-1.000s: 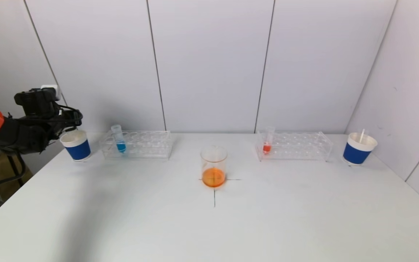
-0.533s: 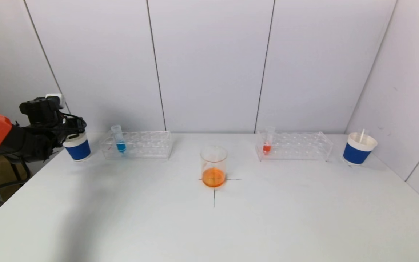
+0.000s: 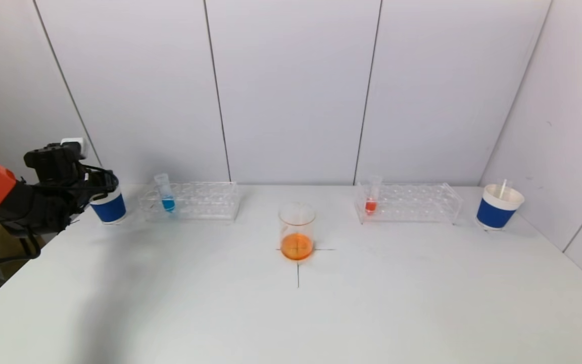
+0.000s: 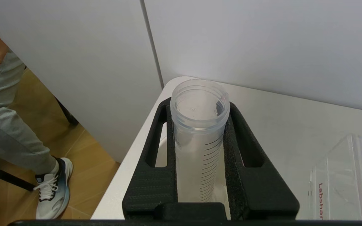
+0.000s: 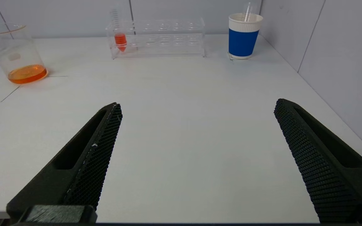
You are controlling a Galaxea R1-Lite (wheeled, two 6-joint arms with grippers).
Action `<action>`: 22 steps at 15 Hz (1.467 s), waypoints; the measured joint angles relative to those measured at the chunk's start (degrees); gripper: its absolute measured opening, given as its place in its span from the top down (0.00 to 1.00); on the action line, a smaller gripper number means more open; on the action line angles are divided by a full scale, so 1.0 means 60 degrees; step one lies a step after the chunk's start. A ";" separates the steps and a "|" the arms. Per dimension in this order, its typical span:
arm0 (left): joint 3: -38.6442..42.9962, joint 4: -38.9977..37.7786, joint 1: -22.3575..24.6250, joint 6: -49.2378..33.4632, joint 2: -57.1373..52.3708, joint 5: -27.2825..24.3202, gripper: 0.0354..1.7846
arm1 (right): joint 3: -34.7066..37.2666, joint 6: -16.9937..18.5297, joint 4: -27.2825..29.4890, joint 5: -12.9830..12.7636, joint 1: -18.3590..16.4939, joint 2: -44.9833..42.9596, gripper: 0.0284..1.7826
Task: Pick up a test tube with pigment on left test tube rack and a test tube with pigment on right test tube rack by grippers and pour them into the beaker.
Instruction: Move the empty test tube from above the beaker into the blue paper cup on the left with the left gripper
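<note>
An emptied test tube [image 4: 200, 138], pinched in the left gripper [image 4: 211, 157], has been lowered over the left blue cup [image 3: 109, 206] beside the left rack [image 3: 190, 201], while the right gripper [image 5: 196, 157] stays spread, orange liquid pooled in the beaker [image 3: 296, 231].

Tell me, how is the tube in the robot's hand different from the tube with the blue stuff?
The tube in the left gripper looks empty; the blue tube has blue liquid at its bottom. The empty tube is clamped at the table's far left corner, over the left blue cup; the blue tube stands in the left rack. Both are clear plastic with open tops.
</note>
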 joint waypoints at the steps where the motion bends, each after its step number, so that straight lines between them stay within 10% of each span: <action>1: 0.0010 -0.0004 0.0000 -0.0004 -0.0002 -0.0012 0.77 | 0.0000 0.0000 0.0000 -0.0004 0.0000 0.0000 0.01; 15: 0.0010 0.0000 0.0000 -0.0124 -0.0051 -0.0106 0.72 | 0.0000 0.0000 0.0000 0.0000 0.0000 0.0000 0.01; 22: 0.0024 0.0000 0.0000 -0.0120 -0.0075 -0.0120 0.19 | 0.0000 0.0004 0.0000 0.0000 0.0000 0.0000 0.01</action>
